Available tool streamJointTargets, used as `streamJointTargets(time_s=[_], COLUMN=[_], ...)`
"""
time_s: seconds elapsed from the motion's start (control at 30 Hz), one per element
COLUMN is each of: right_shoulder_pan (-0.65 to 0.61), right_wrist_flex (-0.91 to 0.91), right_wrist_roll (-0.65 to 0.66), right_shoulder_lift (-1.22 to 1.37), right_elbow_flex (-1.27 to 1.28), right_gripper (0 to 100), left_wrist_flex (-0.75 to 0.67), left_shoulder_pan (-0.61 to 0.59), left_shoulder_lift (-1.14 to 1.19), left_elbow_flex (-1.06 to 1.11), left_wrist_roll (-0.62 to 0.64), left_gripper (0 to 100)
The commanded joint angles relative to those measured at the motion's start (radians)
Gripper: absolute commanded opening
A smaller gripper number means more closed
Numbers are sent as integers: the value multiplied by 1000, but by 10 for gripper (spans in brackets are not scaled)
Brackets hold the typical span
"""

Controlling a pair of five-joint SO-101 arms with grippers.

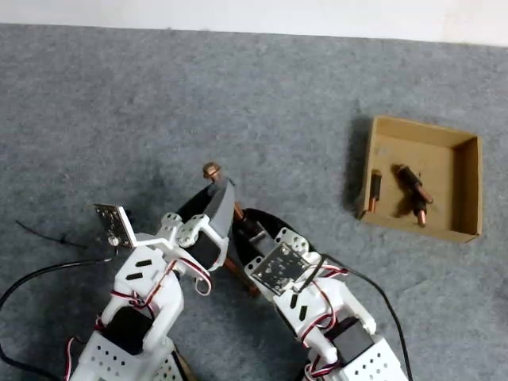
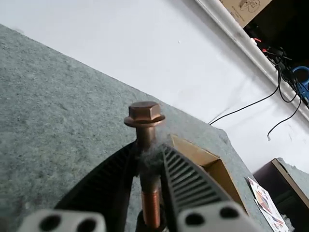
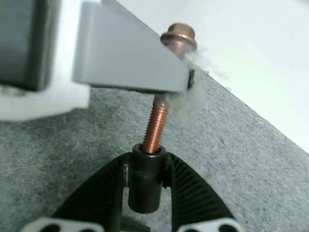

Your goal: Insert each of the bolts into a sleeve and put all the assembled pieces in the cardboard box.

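High view: both arms are bent forward side by side. The left gripper (image 1: 221,190) points away from its base and is clamped on a copper bolt (image 1: 211,170), whose head sticks out past the tips. The right gripper (image 1: 244,226) sits just behind it. The cardboard box (image 1: 468,186) is well apart to the right on the grey carpet (image 1: 119,103), with assembled pieces (image 1: 413,184) lying in it.

Left wrist view: the left gripper (image 2: 148,147) is closed tight on the bolt (image 2: 145,130) shank, hex head above the tips. A corner of the box (image 2: 212,166) is behind.

Right wrist view: the right gripper (image 3: 146,159) is closed on a black sleeve (image 3: 144,186), held upright. The bolt's (image 3: 155,125) threaded end sits in the sleeve mouth, and the left gripper's finger (image 3: 130,60) crosses the shank above.
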Motion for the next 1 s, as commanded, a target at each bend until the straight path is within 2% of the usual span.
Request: streamJointTargets(time_s=[0.0, 0.17, 0.33, 0.63, 0.77, 0.87, 0.97], right_shoulder_pan=[-4, 1, 2, 50, 51, 51, 64], right_wrist_flex=[-30, -30, -30, -30, -30, -31, -33], right_wrist_roll=[6, 6, 6, 6, 6, 6, 9], right_shoulder_lift=[-18, -18, -18, -18, -18, -18, -18], right_elbow_flex=[133, 133, 133, 133, 137, 140, 133], right_gripper=[5, 5, 5, 5, 5, 5, 5], left_wrist_flex=[15, 81, 150, 183, 186, 219, 221], left_shoulder_pan=[27, 67, 99, 93, 93, 91, 82], left_shoulder_lift=[2, -1, -4, -5, 2, -5, -5], left_elbow_flex=[19, 19, 19, 19, 19, 19, 18], left_wrist_roll=[-75, -107, -193, -196, -193, -124, -77], left_gripper=[4, 4, 4, 10, 154, 278, 346])
